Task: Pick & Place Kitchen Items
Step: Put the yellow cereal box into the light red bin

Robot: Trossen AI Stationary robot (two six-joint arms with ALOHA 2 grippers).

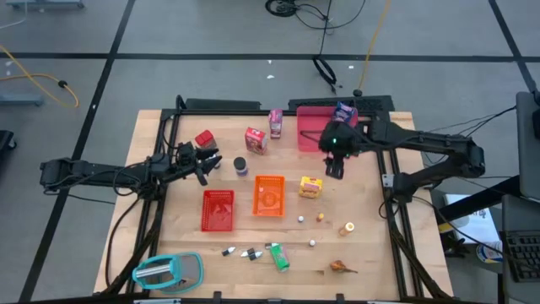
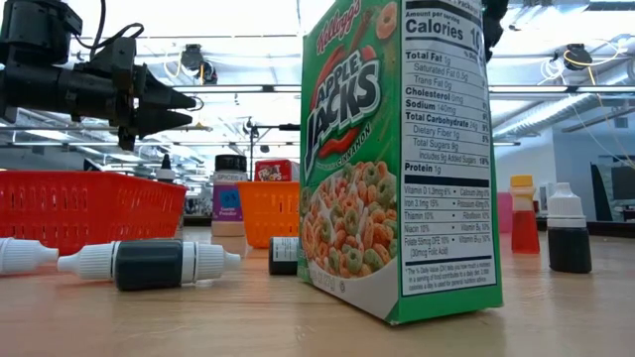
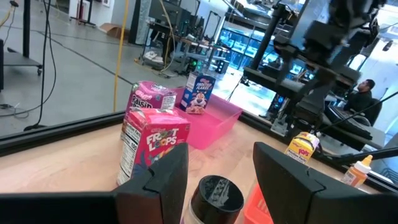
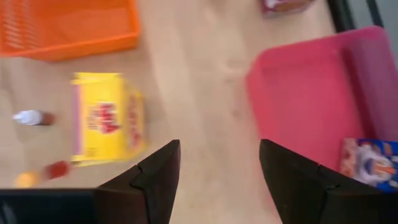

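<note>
Left gripper point(image 3: 214, 165) partly open, hovering just above the dark can point(image 3: 216, 196), w/ the Froot Loops carton point(image 3: 152, 146) close beside. Can looks stiff, light, round, likely slippery: pinch mid-body across its width. Right gripper point(image 4: 217, 165) also open, empty, above bare wood between yellow carton point(image 4: 106, 118) and pink tray point(image 4: 311, 93).

I read "Kellogg's Apple Jacks" on the green cereal box point(image 2: 397, 159), its side panel giving "Calories", "Total Fat", "Cholesterol", "Sodium", "Protein"; past my left claw, "Froot Loops" on the red carton point(image 3: 152, 146), "Frosted Flakes" on the blue carton point(image 3: 199, 92), "Raisin" on the pink carton point(image 3: 149, 96), "Pops" on the yellow carton point(image 3: 303, 148)
</note>
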